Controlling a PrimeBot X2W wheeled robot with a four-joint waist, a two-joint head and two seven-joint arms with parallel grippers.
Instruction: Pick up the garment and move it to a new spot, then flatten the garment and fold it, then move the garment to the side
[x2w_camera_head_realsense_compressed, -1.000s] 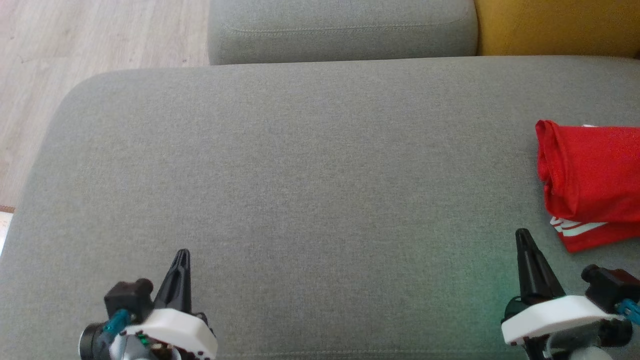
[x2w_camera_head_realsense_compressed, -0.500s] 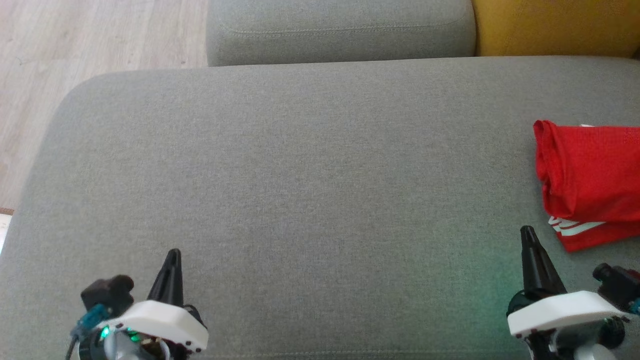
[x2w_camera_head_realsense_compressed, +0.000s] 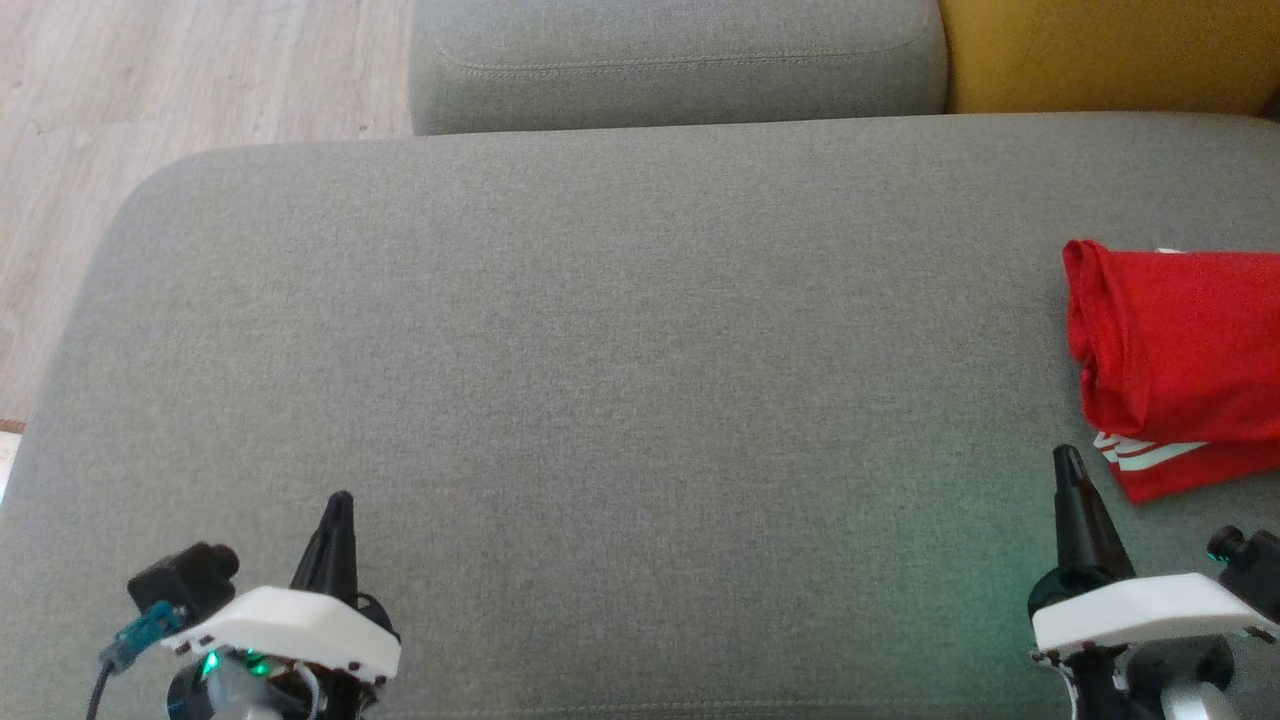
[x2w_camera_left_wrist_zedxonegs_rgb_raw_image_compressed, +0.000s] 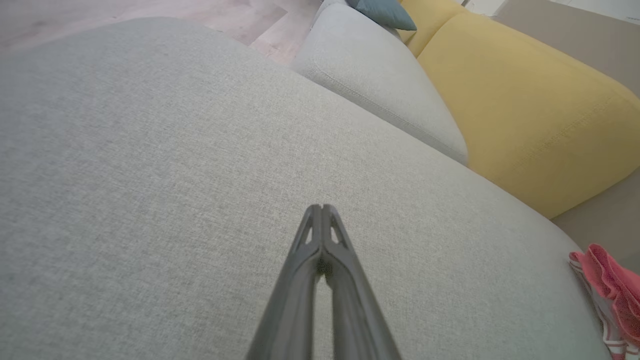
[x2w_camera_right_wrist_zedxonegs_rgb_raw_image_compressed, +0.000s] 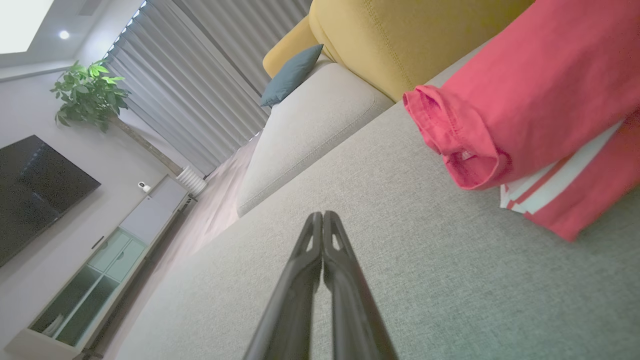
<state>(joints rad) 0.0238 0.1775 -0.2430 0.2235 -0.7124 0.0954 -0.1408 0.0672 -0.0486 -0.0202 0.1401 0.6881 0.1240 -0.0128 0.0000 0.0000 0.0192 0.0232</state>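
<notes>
Grey sofa seat (x2w_camera_head_realsense_compressed: 620, 380) takes up most of the head view, with a grey back cushion (x2w_camera_head_realsense_compressed: 680, 60) and a yellow cushion (x2w_camera_head_realsense_compressed: 1100, 50) behind it and pale wood floor (x2w_camera_head_realsense_compressed: 200, 80) off to the left. The red garment (x2w_camera_head_realsense_compressed: 1180, 350) is folded up, white stripes poking out underneath, lying at the far right of the seat and cut off by the frame edge. The right gripper (x2w_camera_head_realsense_compressed: 1067, 455) sits just beside its near corner, not touching, fingers pinched together on nothing. The left gripper (x2w_camera_head_realsense_compressed: 340, 498) is way over on the other side, also closed and empty.
</notes>
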